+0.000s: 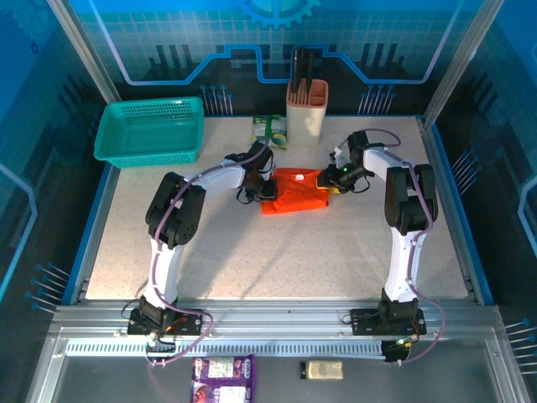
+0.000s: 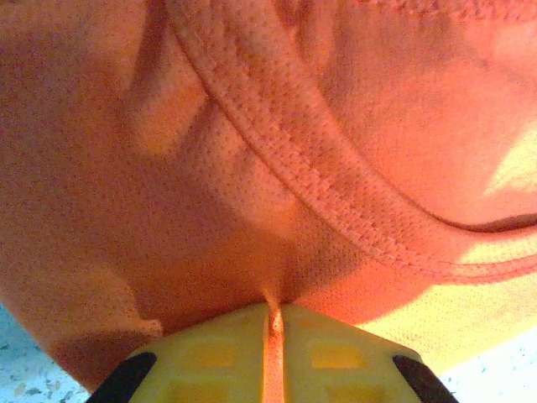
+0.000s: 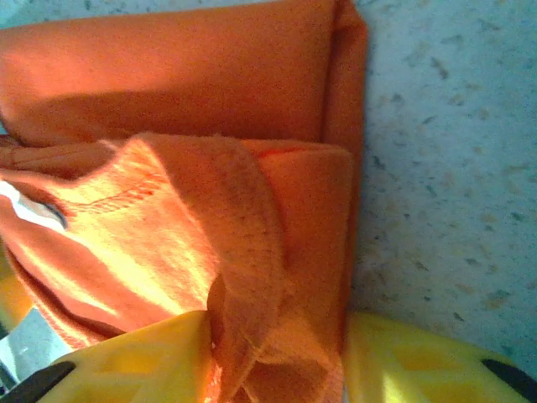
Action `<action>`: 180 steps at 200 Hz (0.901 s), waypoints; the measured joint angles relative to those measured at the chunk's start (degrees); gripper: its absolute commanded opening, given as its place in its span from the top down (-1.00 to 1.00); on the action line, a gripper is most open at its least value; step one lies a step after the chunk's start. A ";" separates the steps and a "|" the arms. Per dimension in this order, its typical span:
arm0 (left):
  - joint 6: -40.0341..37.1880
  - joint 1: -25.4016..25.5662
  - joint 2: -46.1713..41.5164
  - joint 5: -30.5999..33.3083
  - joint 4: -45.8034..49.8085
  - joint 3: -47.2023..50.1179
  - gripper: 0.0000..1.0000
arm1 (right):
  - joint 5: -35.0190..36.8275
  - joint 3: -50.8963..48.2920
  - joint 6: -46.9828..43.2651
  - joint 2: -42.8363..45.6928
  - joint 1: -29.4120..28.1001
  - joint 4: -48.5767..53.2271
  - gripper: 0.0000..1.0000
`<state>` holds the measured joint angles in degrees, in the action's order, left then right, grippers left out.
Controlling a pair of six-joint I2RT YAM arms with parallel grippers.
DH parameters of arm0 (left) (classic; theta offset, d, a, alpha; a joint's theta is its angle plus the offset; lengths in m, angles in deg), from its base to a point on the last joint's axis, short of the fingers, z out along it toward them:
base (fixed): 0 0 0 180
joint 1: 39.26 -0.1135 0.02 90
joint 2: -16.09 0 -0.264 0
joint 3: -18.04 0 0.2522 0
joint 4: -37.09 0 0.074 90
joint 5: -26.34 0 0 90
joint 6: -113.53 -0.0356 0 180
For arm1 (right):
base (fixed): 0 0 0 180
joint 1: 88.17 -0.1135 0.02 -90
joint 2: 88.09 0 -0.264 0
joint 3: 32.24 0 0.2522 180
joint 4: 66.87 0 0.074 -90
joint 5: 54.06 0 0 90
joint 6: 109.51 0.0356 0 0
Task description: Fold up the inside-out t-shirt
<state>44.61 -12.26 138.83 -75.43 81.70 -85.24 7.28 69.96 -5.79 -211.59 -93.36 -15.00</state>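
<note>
The shirt (image 1: 294, 193) lies in a compact, already-doubled bundle on the table (image 1: 252, 252), toward the far side and roughly midway between left and right, well apart from the basket (image 1: 151, 130) at the far left corner. The left gripper (image 2: 274, 329) sits at the bundle's left edge, its jaws clenched on a thin pinch of cloth; only a sliver of orange shows between the yellow fingers (image 2: 210, 353), with a stitched seam (image 2: 319, 176) running across just beyond. The right gripper (image 3: 275, 348) is at the right edge and is closing on a thicker, bunched fold, its jaws still partly apart around the layers. A white tag (image 3: 33, 211) shows at the left of the right wrist view, beside exposed stitching, consistent with an inside-out garment. Judgement: the two opposed grippers are placed to control both ends at once, probably to lift or carry one layer over for a further fold. Risk noted: the left pinch is shallow and could slip under tension.
</note>
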 measured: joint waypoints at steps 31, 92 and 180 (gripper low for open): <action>0.00 0.00 0.00 0.02 -0.04 0.00 0.72 | -0.87 -0.48 1.14 0.00 -0.04 -1.36 0.52; 0.94 -1.49 -7.34 0.70 -0.66 4.31 0.45 | 10.49 2.58 1.31 -0.17 0.04 3.48 0.95; 1.09 -7.85 -31.80 2.78 -3.56 21.68 0.40 | 41.40 16.11 -8.02 -5.03 7.98 11.39 1.00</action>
<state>45.70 -20.11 107.03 -72.66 78.14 -63.55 48.68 86.07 -13.81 -216.62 -85.38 -3.61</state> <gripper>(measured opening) 0.297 0.065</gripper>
